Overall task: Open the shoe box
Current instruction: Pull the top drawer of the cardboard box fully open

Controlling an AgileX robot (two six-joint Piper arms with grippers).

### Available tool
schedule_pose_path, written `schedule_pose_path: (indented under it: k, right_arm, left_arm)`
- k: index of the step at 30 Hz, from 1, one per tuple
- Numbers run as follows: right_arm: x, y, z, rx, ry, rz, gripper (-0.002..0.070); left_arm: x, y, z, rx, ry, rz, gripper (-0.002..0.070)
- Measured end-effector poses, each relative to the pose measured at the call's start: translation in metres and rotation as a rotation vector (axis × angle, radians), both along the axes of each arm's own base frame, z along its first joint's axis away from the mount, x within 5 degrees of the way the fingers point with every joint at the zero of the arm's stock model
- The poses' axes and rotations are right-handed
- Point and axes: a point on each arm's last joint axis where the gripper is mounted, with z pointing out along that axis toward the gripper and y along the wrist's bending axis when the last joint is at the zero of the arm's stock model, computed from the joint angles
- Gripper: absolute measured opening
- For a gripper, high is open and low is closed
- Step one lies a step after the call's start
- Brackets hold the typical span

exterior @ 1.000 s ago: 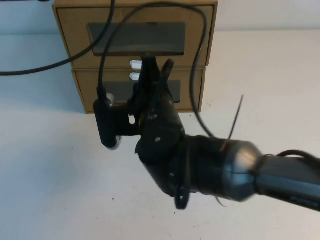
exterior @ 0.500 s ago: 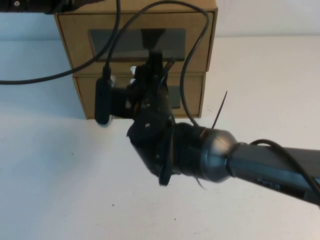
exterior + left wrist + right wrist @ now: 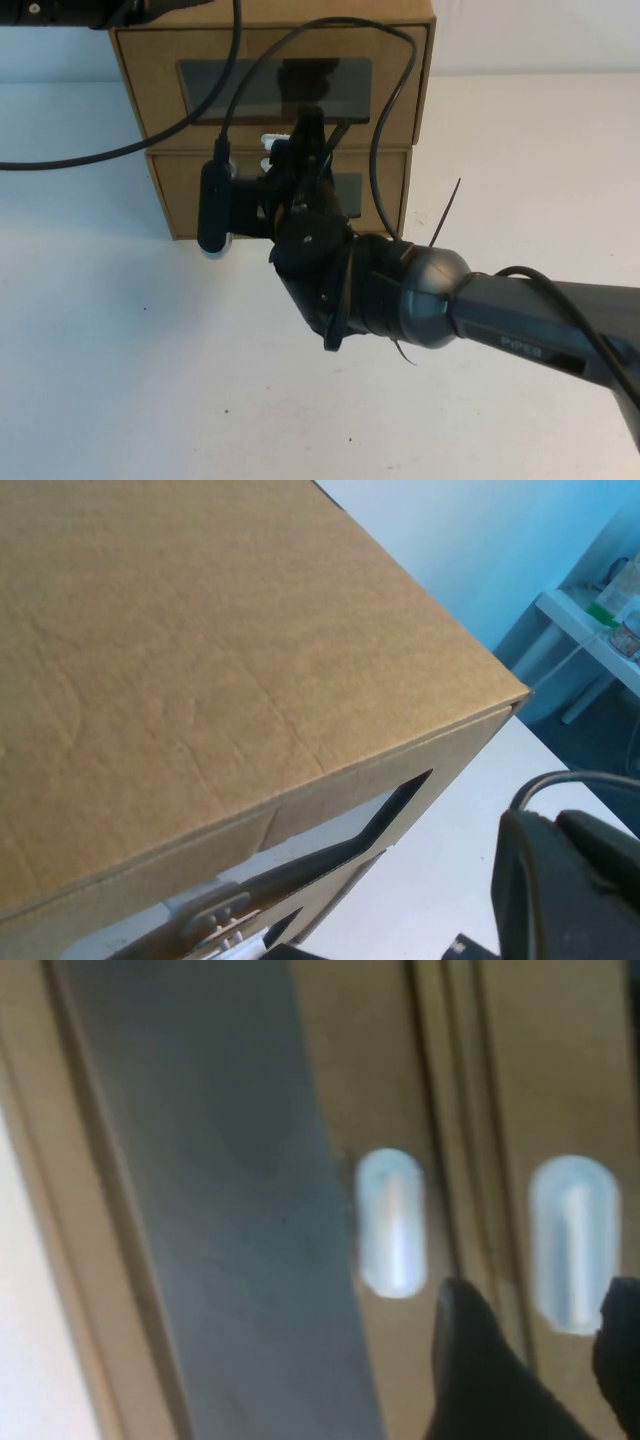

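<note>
I see a plain white matte tabletop (image 3: 120, 380) under soft light.
Pale blue wall (image 3: 50, 50) at the upper right of the left wrist view; a white shelf unit (image 3: 590, 630) stands near it.

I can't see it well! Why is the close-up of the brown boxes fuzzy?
Right wrist view: too close, so the stacked brown cardboard shoe boxes and their white oval handles blur; the open black right gripper sits by them. High view: sharper, but the right arm hides the boxes' middle; the left gripper peeks in at the top-left edge.

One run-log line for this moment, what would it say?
right tool: open at white handles | left tool: above shoe boxes | shoe boxes: shut
</note>
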Motion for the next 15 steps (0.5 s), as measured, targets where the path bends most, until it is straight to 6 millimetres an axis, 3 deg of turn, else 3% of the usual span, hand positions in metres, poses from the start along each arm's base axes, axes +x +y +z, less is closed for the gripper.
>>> schedule_pose_path:
  k: [7,15]
  right_arm:
    - [0.004,0.002,-0.009,-0.008,0.013,0.004,0.0249]
    - [0.016,0.001,0.009,0.056,-0.018,-0.011,0.025]
  left_arm:
    - [0.0,0.0,0.0,0.0,0.0,0.0,-0.0003]
    - [0.0,0.0,0.0,0.0,0.001,-0.002,-0.0003]
